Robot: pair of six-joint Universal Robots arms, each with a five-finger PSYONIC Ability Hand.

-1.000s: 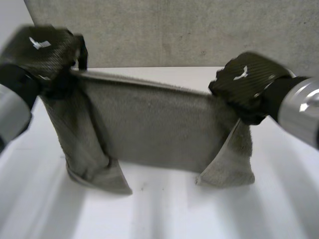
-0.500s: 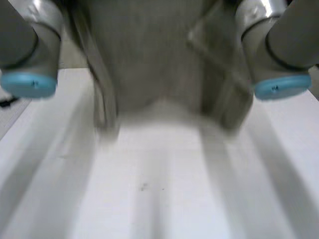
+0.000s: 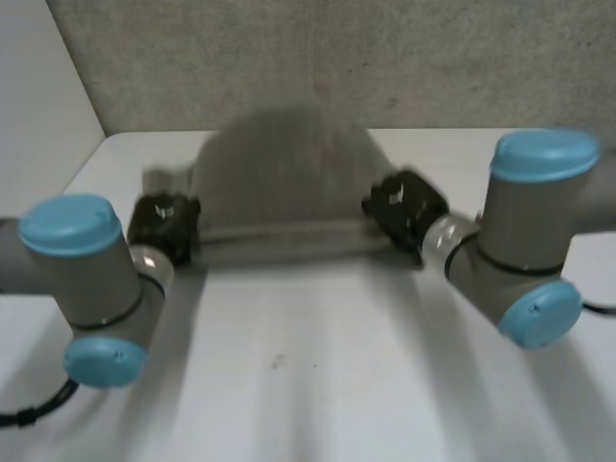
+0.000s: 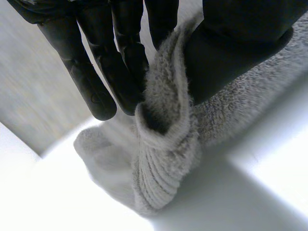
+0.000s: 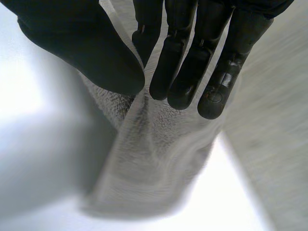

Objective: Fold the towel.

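Presently my left hand (image 4: pixel 231 48) pinches the towel (image 3: pixel 279 178) at its left end, thumb against fingers; my right hand (image 5: pixel 82 43) pinches the right end likewise. Beyond both hands the towel humps up, its lower part off the table (image 3: pixel 308 385). Recommendation: lower both ends level and together, with even tension, so the edges meet squarely.

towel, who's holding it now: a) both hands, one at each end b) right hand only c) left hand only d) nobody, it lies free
a: the left hand and the right hand each pinch the towel between thumb and fingers, one at each end.
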